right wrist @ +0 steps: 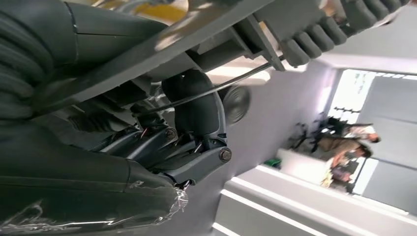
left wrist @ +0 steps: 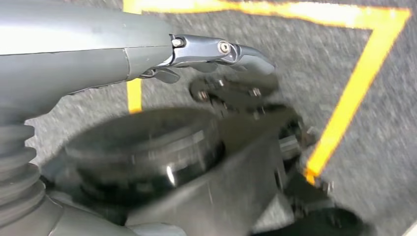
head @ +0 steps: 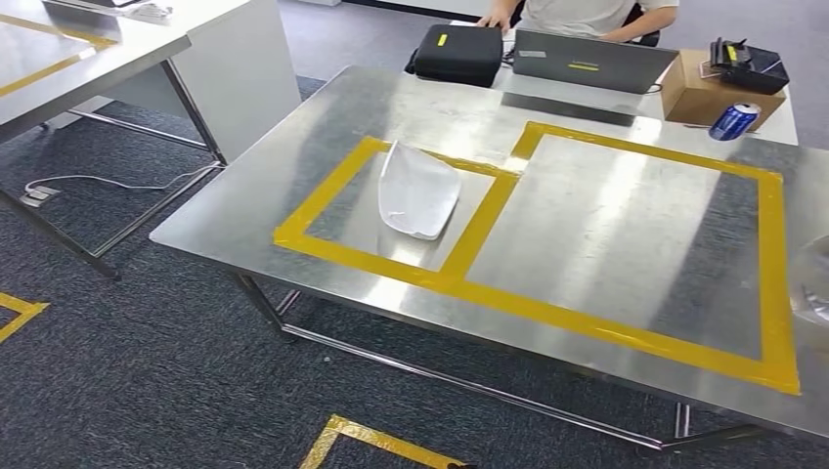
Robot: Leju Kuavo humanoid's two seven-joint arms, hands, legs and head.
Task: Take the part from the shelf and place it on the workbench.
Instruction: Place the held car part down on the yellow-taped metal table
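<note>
Already the white part point(head: 418, 189) lies lengthwise away from the robot in the smaller taped box, while whether either hand clasps anything I cannot tell.

You cannot tell from the right wrist view what the right hand point(right wrist: 196, 147) holds: crinkled clear plastic film point(right wrist: 98, 216) lies against its grey cover, cut off by the picture's edge, and the fingers are crowded in shadow. In the head view a translucent wrapped thing point(head: 813, 278) at the workbench's point(head: 606, 225) right rim is cut by the edge, too little to name. The left hand point(left wrist: 216, 69) is sharp, but the robot's base and the floor behind it are blurred. The person point(head: 577, 15) behind the laptop point(head: 591, 61) is cut off at the top. The blue can's point(head: 734, 120) label is too small to read.
</note>
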